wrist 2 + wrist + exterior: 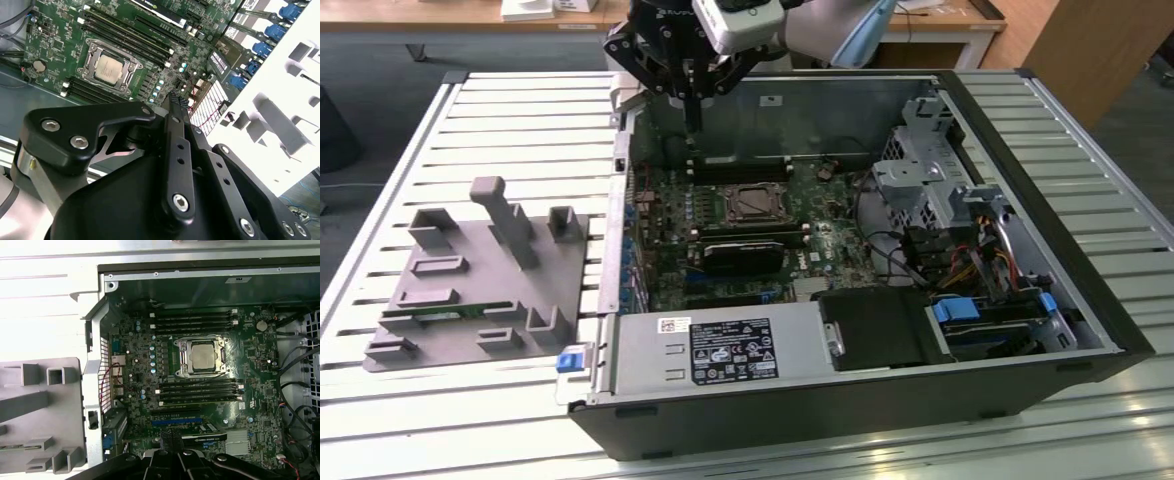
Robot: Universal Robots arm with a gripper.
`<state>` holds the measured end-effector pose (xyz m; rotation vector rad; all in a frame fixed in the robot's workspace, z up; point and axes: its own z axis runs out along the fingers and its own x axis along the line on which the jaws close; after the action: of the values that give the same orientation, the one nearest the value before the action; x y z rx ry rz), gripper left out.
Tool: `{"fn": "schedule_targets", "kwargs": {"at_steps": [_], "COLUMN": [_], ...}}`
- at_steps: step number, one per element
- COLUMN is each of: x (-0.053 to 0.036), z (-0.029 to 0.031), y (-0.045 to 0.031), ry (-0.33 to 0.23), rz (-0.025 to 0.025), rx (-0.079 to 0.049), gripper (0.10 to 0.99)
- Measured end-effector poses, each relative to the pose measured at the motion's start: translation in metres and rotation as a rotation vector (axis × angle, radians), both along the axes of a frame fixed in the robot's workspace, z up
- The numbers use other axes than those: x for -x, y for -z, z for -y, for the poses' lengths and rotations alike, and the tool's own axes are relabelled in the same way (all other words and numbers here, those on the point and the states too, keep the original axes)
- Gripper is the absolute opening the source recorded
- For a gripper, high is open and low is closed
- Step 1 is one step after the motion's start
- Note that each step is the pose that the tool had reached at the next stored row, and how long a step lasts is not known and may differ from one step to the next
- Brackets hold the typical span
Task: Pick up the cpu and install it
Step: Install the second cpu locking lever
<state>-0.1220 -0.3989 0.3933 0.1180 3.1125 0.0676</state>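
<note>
The cpu (754,203) is a small silvery-grey square lying flat in its metal-framed socket on the green motherboard (670,215) inside the open computer case (854,415). Both wrist views show it seated there, the cpu (109,68) (202,356) lying between rows of memory slots. My gripper (692,125) hangs above the case's far side, back from the socket, apart from the chip. Its black fingers (175,107) are pressed together with nothing between them. The closed fingertips (170,440) point toward the board's memory-slot area.
A grey parts holder (467,280) with a green memory stick (447,312) sits on the slatted table (400,140) at the exterior view's left. Inside the case are a black block (740,255), a power supply (720,350), cables and a drive cage (921,170).
</note>
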Motion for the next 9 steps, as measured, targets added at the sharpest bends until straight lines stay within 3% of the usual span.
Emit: {"fn": "schedule_targets", "kwargs": {"at_steps": [9], "x": [-0.0039], "z": [0.0], "y": [0.0005], "ry": [0.0], "rz": [0.0], "rx": [0.0], "gripper": [0.106]}}
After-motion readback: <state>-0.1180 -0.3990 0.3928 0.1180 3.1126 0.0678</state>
